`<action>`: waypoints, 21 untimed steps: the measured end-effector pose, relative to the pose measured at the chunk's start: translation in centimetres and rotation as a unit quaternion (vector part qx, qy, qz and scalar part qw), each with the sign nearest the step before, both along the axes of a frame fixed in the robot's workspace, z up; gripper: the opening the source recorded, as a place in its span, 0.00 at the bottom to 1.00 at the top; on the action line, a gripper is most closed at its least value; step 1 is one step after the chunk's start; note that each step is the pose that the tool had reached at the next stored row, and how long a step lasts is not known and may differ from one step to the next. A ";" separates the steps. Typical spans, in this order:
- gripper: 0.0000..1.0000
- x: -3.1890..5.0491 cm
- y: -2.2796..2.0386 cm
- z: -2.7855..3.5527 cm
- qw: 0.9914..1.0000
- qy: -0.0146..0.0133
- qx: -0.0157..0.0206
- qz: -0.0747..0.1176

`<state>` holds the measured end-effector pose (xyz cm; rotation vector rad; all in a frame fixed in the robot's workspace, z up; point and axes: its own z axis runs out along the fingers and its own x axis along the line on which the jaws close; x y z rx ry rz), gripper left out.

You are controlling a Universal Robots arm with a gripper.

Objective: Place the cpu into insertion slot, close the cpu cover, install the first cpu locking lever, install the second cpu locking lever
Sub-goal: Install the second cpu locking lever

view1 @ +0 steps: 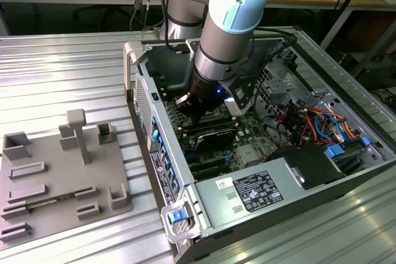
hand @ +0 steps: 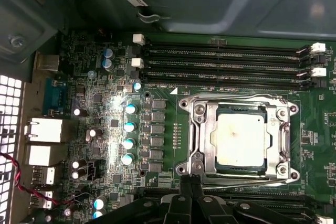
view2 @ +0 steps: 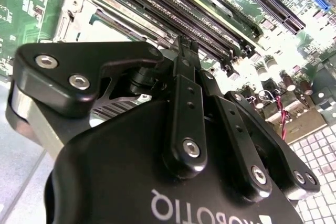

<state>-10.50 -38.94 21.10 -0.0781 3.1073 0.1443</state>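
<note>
So the small flat square cpu with the silver-grey metal top (hand: 240,141) is already sitting in the square dark insertion slot with the thin metal rim (hand: 221,109), and the thin silver metal cpu cover frame with the big square window (hand: 281,139) is lying flat over it, framing the chip. That all shows nicely in the first wrist view. Looks to me like placing and closing are both done, so we're sitting in the lever part of the job.

The black two-finger gripper (hand: 190,182) is hovering right at the socket's edge, by the thin wire locking lever (hand: 236,183) running along that side. Its fingers are pinched together to a narrow tip and aren't holding anything, as far as I can see in both wrist views. I can't tell if the tip is actually touching the lever or just sitting above it.

In the exterior view the grey arm with the light blue caps (view1: 232,26) is reaching down into the open grey computer case (view1: 247,197).

My guess: the move in hand needs a sideways push with downward pressure to tuck the lever under its hook, and slipping off the wire is the risk.
</note>
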 end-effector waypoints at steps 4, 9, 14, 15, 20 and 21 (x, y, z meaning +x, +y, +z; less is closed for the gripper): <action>0.11 -0.13 0.00 -0.16 1.000 0.000 0.001 0.000; 0.11 -0.16 0.01 -0.48 1.000 0.000 0.003 0.000; 0.11 -0.17 0.00 -0.63 1.000 0.000 0.006 0.000; 0.11 -0.17 0.00 -0.66 1.000 0.000 0.007 0.000; 0.11 -0.20 0.00 -0.81 1.000 0.000 0.010 0.000; 0.11 -0.20 0.00 -0.81 1.000 0.000 0.010 0.000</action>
